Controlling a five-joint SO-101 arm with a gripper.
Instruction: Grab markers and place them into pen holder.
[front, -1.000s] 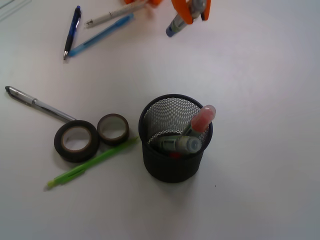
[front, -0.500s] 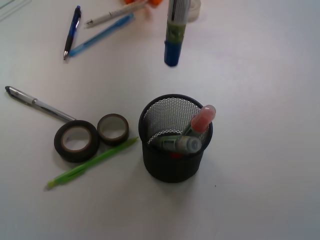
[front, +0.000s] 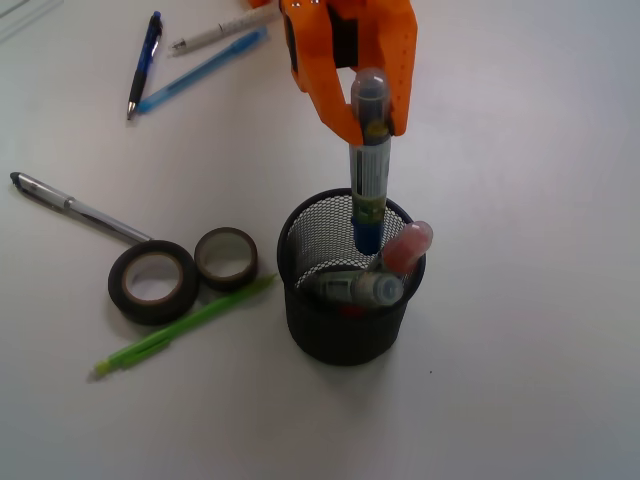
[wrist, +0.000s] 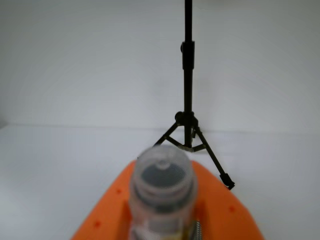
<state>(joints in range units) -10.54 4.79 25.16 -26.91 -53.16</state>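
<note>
You are on the last of the 3 markers, as far as the front view shows. 2 already sit inside the pen holder (front: 345, 340): the pink-capped marker (front: 405, 245) leans against the right side of the rim with its cap poking above it, and a second marker (front: 358, 289) lies tilted low across the inside, its pale end toward the right. I judge from that count that only the release of the third is left; no other thick marker lies out on the worktop (front: 540, 200).

The blue-capped marker (front: 369, 160) is clamped in the orange gripper (front: 362, 105), which is closed on the upper part of its barrel. Its long axis runs close to vertical, with at most a slight lean. The blue cap points down and has already passed below the rim line at the back of the holder, near the middle of the opening and just beside the pink cap; whether the 2 touch, you cannot tell from here. The clear butt end points up, toward the wrist camera, where it fills the lower centre of the picture as a blurred round end between orange gripper parts (wrist: 165, 210).

The slim pens (front: 200, 65), the silver pen (front: 75, 208), the lime-green pencil (front: 185, 325) and the 2 tape rolls (front: 185, 270) are not part of your job and lie apart from the holder on the left; the pencil tip comes nearest, just beside the holder's wall.

Your remaining concern, in my judgement, is that the 2 markers already inside crowd the right half, so the drop has most room at the left and back.
</note>
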